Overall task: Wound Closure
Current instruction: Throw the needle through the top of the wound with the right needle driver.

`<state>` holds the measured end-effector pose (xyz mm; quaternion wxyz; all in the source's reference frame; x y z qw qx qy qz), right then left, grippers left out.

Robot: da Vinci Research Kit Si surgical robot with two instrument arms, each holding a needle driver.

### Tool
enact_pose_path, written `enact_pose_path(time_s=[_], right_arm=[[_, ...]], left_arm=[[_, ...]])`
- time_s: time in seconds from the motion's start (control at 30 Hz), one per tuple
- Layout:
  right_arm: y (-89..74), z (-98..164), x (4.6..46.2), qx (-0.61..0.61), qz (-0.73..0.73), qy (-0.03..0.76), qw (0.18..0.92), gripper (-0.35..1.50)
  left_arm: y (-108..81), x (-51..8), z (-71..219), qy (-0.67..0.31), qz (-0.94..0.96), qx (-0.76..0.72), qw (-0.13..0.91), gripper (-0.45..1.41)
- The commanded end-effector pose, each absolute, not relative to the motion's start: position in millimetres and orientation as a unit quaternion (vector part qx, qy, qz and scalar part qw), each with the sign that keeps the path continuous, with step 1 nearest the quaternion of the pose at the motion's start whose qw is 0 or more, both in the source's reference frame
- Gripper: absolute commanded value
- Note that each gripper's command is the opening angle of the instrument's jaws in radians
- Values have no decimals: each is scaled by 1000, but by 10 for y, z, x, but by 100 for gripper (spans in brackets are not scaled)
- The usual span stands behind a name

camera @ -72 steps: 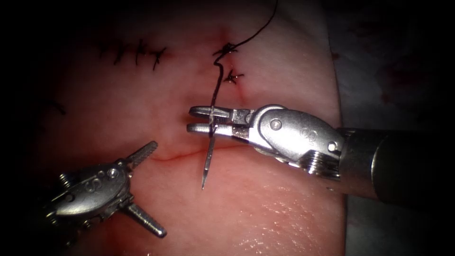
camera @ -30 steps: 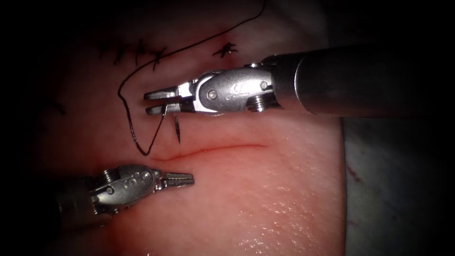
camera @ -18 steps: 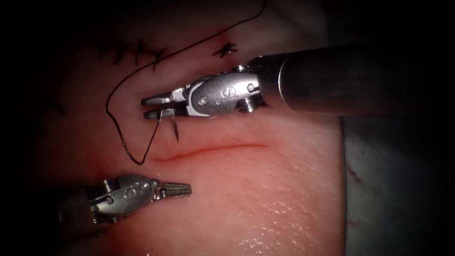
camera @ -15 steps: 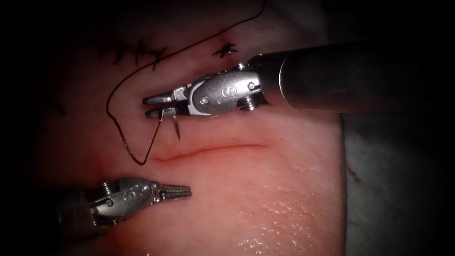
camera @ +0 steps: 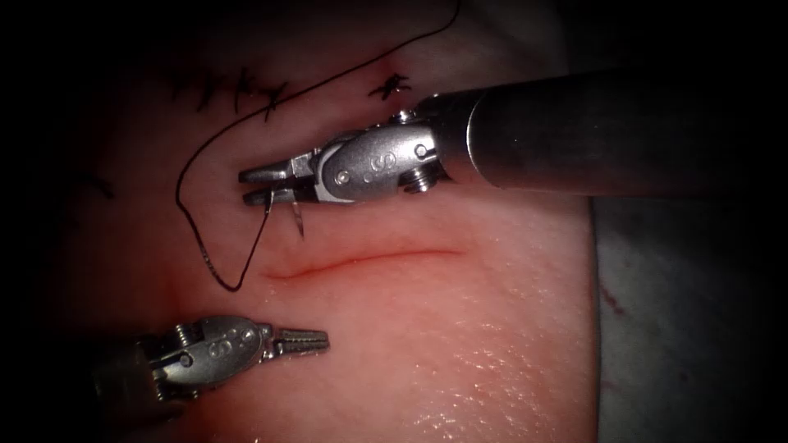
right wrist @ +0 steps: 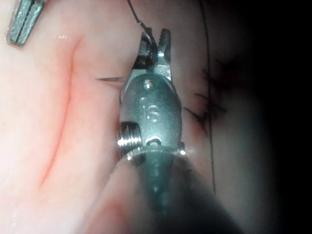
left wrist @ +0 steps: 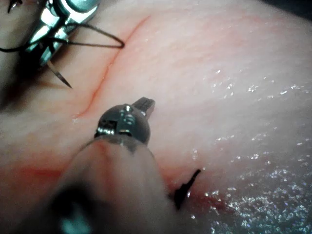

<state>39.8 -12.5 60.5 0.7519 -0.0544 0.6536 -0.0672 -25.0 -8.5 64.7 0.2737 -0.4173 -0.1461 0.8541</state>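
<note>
My right tool (camera: 254, 185) reaches in from the right, its jaws shut on the curved needle (camera: 297, 221) along the body, back from the point. The needle's point hangs free, aimed down at the tissue (camera: 460, 328) just above the left end of the cut (camera: 369, 258), and is not in the tissue. Black thread (camera: 177, 193) loops down from the jaws to the cut's left end, then climbs away. My left tool (camera: 316, 338) lies below the cut, shut and holding nothing. The left wrist view has its jaws (left wrist: 145, 105) near the cut (left wrist: 107, 68). The right wrist view has the gripped needle (right wrist: 109, 79).
Older dark stitches (camera: 238, 90) and a knot (camera: 390, 86) sit on the tissue beyond the right tool. A short dark thread end (left wrist: 185, 190) lies on the tissue near the left tool's shaft. The tissue's right edge (camera: 591, 271) meets a grey surface.
The right tool has drifted slightly left with the needle, and the thread loop has swung left with it. The left tool, open at first, has shut and slid down and right.
</note>
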Motion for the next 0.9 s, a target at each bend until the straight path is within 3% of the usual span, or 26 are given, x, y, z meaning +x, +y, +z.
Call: enact_pose_path(time_s=[0.03,0.47,0.9], right_arm=[[-121,610,408,-57,-70,654,751,-35],[-157,635,408,-90,-121,647,747,-35],[-205,659,376,-128,-131,648,740,-35]], left_arm=[[-85,-254,654,-147,854,-419,272,-45],[-92,-234,639,-153,854,-418,270,-45],[-99,-194,631,-142,863,-401,274,-45]])
